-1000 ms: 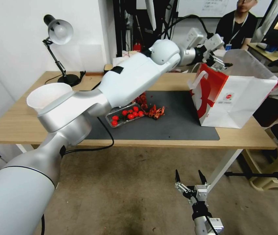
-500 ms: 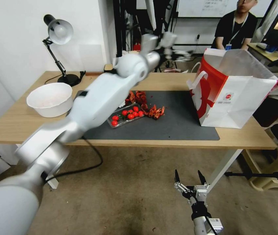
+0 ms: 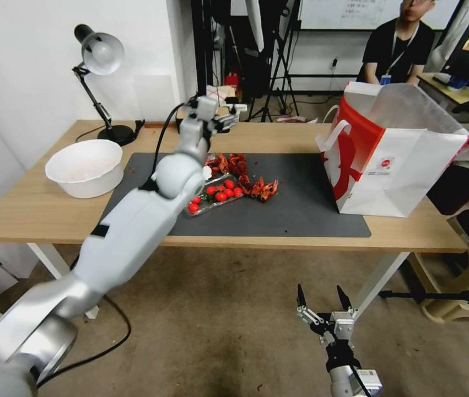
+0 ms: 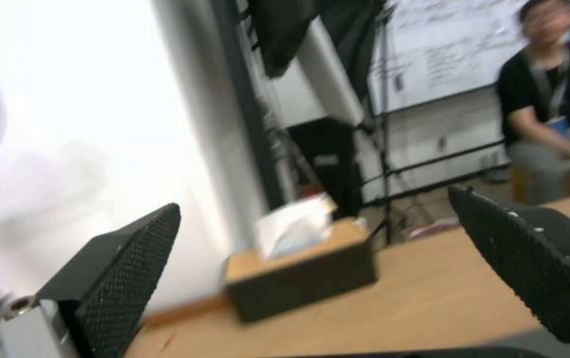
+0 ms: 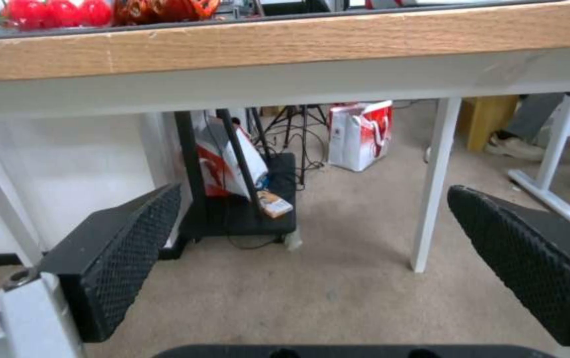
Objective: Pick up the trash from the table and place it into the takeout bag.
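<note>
The takeout bag (image 3: 397,165), white with red side panels, stands open and upright at the right end of the table (image 3: 36,212). Trash in the form of red shell scraps (image 3: 245,176) lies on the dark grey mat (image 3: 300,204). My left gripper (image 3: 230,117) hovers over the table's back edge near the middle, well left of the bag. In the left wrist view it (image 4: 315,199) is open with nothing between its fingers. My right gripper (image 3: 321,300) hangs open below the table's front edge, and the right wrist view shows it (image 5: 315,191) empty too.
A clear box of cherry tomatoes (image 3: 215,196) lies on the mat beside the scraps. A large white bowl (image 3: 85,165) sits at the left, a desk lamp (image 3: 99,55) at the back left, a tissue box (image 4: 298,268) at the back edge. White table legs (image 5: 434,184) stand ahead of the right gripper.
My left arm has swung left from over the bag's mouth to the middle of the table's back edge, uncovering the white bowl. The right arm has stayed put.
</note>
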Tool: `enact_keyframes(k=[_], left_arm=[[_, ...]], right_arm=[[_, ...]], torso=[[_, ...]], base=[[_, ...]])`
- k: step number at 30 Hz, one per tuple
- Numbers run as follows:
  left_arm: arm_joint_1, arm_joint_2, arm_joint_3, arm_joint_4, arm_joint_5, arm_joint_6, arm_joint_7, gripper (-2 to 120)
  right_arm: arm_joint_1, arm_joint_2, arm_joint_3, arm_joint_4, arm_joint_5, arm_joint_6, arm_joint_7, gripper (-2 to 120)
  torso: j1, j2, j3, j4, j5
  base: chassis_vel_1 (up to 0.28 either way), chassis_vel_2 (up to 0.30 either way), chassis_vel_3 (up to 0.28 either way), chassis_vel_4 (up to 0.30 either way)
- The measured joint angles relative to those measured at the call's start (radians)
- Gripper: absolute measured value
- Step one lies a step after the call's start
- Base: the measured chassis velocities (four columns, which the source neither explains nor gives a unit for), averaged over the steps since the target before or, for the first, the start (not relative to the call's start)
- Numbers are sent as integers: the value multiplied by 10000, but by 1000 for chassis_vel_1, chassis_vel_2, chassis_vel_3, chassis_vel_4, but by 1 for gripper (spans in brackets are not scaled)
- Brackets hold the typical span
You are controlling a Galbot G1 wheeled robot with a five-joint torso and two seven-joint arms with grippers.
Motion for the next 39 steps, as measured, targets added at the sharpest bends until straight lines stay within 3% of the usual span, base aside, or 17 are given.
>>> enact_keyframes(k=[8, 13, 18, 26, 28, 30, 31, 33, 39], left_arm=[[1090, 410, -540, -814, 552, 336, -773, 100], [3515, 605, -2220, -2120, 800, 653, -926, 100], [4901, 823, -2934, -2829, 1194, 554, -875, 100], [7447, 805, -4188, -3630, 1699, -87, -816, 100], [8449, 645, -4752, -4013, 1936, -248, -534, 100], [8725, 604, -4890, -4091, 1968, -306, -441, 100], [9219, 522, -5154, -4170, 2088, -548, -234, 100], [9796, 437, -5478, -4275, 2203, -965, 31, 100], [11159, 205, -6154, -4516, 2402, -1909, 380, 100]], right_arm=[[-57, 14, -1, 63, 8, -1, 68, 100], [-107, -73, 40, 101, 16, 14, 94, 100], [-99, -104, 21, 109, 20, 15, 95, 100], [-119, -158, 17, 125, -2, 45, 24, 100], [-85, -165, 5, 116, -30, 107, -23, 100], [-77, -164, 0, 115, -33, 137, -42, 100], [-58, -164, 4, 115, -41, 186, -74, 100], [-46, -170, 11, 138, -50, 239, -103, 100], [-58, -205, 96, 456, -196, 404, -153, 100]], torso=[[0, -1, -1, -2, 3], [0, -1, 0, 1, 2], [-1, 0, -1, 0, 4], [1, 0, 0, 0, 2], [0, 0, -1, -3, 8], [0, 0, -1, 0, 9], [1, -1, 0, 2, -3], [1, 0, 0, 1, 9], [1, 0, 0, 0, 2]], base=[[0, 0, 0, 0], [0, 0, 0, 0], [0, 0, 0, 0], [0, 0, 0, 0], [0, 0, 0, 0], [0, 0, 0, 0], [0, 0, 0, 0], [0, 0, 0, 0], [0, 0, 0, 0]])
